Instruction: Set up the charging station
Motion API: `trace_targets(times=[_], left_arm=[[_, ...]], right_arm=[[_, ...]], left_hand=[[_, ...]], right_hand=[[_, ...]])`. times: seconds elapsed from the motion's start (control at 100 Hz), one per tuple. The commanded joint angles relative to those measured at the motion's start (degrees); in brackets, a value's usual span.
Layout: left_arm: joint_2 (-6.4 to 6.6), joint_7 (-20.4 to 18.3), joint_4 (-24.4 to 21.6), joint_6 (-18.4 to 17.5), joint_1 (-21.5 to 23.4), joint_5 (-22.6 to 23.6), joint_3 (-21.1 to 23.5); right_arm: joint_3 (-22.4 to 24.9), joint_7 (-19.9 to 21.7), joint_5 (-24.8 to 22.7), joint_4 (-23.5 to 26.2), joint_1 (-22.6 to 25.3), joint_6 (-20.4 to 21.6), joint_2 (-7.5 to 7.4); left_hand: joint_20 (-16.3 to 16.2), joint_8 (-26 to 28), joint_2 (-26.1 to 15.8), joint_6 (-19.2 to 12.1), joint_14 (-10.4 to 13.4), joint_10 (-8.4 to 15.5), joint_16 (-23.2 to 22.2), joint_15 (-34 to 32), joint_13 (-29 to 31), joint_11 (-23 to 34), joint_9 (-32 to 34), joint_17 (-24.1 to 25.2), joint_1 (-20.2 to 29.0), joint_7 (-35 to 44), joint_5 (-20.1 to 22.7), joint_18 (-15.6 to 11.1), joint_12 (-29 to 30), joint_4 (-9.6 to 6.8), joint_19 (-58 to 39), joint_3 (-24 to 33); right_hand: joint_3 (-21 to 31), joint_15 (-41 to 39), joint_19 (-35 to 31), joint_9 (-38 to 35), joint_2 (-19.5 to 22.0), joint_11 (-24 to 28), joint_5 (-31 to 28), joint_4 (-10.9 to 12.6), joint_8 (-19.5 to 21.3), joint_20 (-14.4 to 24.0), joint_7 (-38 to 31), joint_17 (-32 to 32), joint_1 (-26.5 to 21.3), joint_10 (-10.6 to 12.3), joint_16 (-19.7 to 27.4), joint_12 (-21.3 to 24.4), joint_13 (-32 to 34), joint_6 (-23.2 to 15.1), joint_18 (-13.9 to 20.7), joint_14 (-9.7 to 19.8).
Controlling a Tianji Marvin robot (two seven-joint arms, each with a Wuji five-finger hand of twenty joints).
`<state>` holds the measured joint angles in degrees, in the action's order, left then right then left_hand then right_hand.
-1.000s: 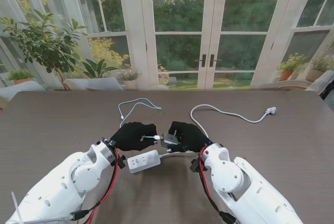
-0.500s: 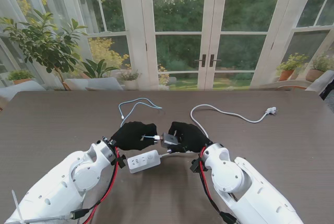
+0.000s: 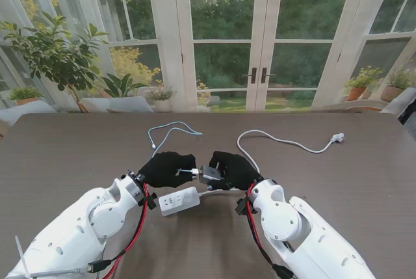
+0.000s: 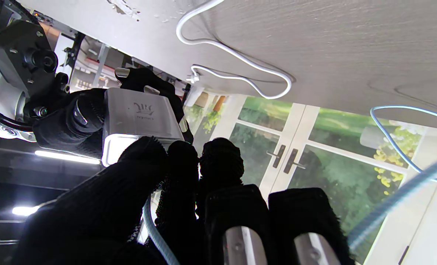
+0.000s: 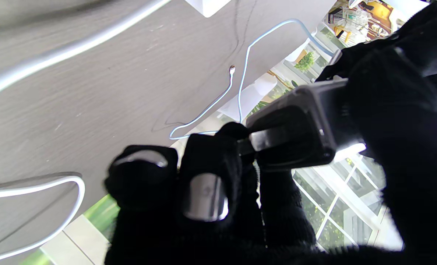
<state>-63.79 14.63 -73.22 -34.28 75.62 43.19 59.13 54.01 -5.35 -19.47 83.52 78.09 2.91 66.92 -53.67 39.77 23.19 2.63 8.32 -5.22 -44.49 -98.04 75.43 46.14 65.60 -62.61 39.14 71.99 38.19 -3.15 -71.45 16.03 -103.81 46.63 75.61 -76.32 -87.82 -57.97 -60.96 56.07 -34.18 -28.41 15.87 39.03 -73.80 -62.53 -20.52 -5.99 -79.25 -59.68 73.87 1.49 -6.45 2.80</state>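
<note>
The silver charger [image 4: 139, 114] bears a small embossed logo, too blurred to read; perhaps stylised characters.

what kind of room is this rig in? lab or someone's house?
Looks like a lab, staged as a home-style room. A dark wood-grain table stands before a printed backdrop of white French doors onto a garden, with potted plants by the glass. The left wrist view catches shelving and strip lights behind, which hint at a lab.

Bright ceiling lights, blurred wrist views.
</note>
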Motion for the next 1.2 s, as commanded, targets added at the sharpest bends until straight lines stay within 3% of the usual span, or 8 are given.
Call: trace_targets(times=[0.0, 0.42, 0.57, 0.63, 0.88, 1.01, 1.09, 1.19], left_arm=[[-0.13, -1.4, -0.2, -0.2, 0.0, -0.1, 0.1], [0.14, -2.8, -0.8, -0.2, 0.2, -0.3, 0.3], [0.33, -2.4, -1.5, 0.6, 0.6, 1.0, 0.9], [0.27, -2.1, -1.7, 1.1, 0.8, 1.1, 1.1], [0.17, -1.8, -2.1, 1.7, 1.2, 0.7, 2.0], [0.27, -1.9, -2.0, 1.4, 1.1, 1.1, 2.0], [0.26, -2.7, -1.9, 1.3, 1.0, 0.2, 1.9], [0.35, -3.6, -2.1, 1.3, 1.1, -0.2, 1.9]], right_arm=[[-0.3, 0.8, -0.1, 0.9, 0.2, 0.3, 0.39], [-0.7, 0.4, -0.2, 1.3, 0.4, 0.4, 0.46], [-0.7, 0.5, -0.2, 1.2, 0.4, 0.4, 0.45], [-0.7, 0.5, -0.2, 1.1, 0.3, 0.4, 0.43], [-0.5, 0.7, 0.0, 0.9, 0.3, 0.1, 0.43], [-0.5, 0.7, 0.2, 0.8, 0.3, 0.1, 0.47], [-0.5, 0.7, 0.3, 0.7, 0.2, 0.1, 0.48], [-0.4, 0.8, 0.5, 0.6, 0.2, 0.0, 0.49]], left_hand=[[0.3, -0.3, -0.6, -0.9, 0.4, -0.3, 0.2, -5.7, -2.4, 4.1, 8.5, -2.1, 1.9, -0.2, 0.8, -3.5, -0.5, 0.47, -16.2, -1.1], [0.3, -1.7, 0.0, -1.0, 0.2, -0.2, 0.3, -5.5, -2.4, 3.7, 8.2, -2.1, 1.4, -2.0, 1.0, -3.2, -0.3, -0.69, -16.2, -2.1], [1.4, -0.5, 12.1, 0.9, -1.8, 0.9, 0.7, -3.3, -2.4, 3.1, 7.3, -2.1, -14.6, -6.7, 2.1, -2.9, 0.5, -0.72, -16.2, 9.9], [2.0, 3.1, 15.3, 2.3, -2.1, 2.1, 1.0, -2.2, -2.4, 2.8, 6.5, -2.0, -23.2, -9.4, 2.4, -3.2, 0.8, -4.24, -16.2, 17.1], [15.6, 5.9, 18.6, 2.5, -5.5, 1.2, 5.2, 8.4, -2.3, -1.9, 1.3, -0.3, -44.1, -10.8, -0.1, 0.9, 4.8, -0.40, -13.3, 25.1], [20.0, 7.0, 11.9, 2.1, -12.9, 0.1, 8.4, 19.5, -2.4, -4.9, 0.7, 0.9, -38.1, -9.2, 0.3, 9.7, 9.1, -2.25, -5.7, 18.8], [19.5, 7.4, 6.7, 2.9, -12.5, -0.2, 7.6, 17.4, -2.4, -4.1, 1.8, 0.8, -24.4, -7.9, 1.0, 8.9, 9.1, -5.32, -7.3, 12.6], [18.5, 0.5, 6.7, 1.9, -10.1, -0.9, 6.5, 12.6, -2.4, -2.3, 2.3, 0.4, -9.6, -3.0, -1.3, 5.7, 7.7, -1.98, -9.7, 4.9]], right_hand=[[10.6, -1.7, -3.0, -4.0, 7.9, 3.7, -3.5, 7.1, 3.2, 0.9, -16.4, -0.8, -9.4, 4.6, 32.4, -1.4, 1.7, -6.1, -0.4, -0.1], [10.6, -1.7, -3.0, -3.9, 8.1, 3.9, -3.3, 7.2, 3.4, 0.9, -16.3, -0.8, -9.4, 4.5, 32.5, -1.3, 1.7, -6.0, -0.4, 0.1], [10.6, -1.7, -3.0, -3.9, 8.1, 4.0, -3.3, 7.2, 3.4, 1.0, -16.3, -0.8, -9.4, 4.5, 32.5, -1.2, 1.7, -6.0, -0.4, 0.0], [10.6, -1.7, -3.0, -3.8, 8.1, 4.0, -3.3, 7.2, 3.4, 1.0, -16.3, -0.7, -9.4, 4.5, 32.5, -1.2, 1.7, -6.0, -0.4, 0.0], [10.6, -1.7, -3.0, -3.7, 8.1, 4.0, -3.2, 7.3, 3.5, 1.0, -16.3, -0.7, -9.4, 4.5, 32.6, -1.2, 1.7, -5.9, -0.4, 0.0], [10.6, -1.7, -2.9, -3.6, 8.1, 4.0, -3.1, 7.2, 3.5, 1.0, -16.2, -0.6, -9.4, 4.5, 32.6, -1.2, 1.7, -5.8, -0.4, 0.0], [10.6, -1.7, -2.9, -3.6, 8.1, 4.1, -3.1, 7.2, 3.5, 1.0, -16.2, -0.6, -9.4, 4.5, 32.6, -1.2, 1.7, -5.8, -0.4, 0.0], [10.6, -1.7, -2.9, -3.5, 8.1, 4.1, -3.0, 7.2, 3.5, 1.0, -16.2, -0.6, -9.4, 4.5, 32.6, -1.2, 1.7, -5.8, -0.4, 0.0]])
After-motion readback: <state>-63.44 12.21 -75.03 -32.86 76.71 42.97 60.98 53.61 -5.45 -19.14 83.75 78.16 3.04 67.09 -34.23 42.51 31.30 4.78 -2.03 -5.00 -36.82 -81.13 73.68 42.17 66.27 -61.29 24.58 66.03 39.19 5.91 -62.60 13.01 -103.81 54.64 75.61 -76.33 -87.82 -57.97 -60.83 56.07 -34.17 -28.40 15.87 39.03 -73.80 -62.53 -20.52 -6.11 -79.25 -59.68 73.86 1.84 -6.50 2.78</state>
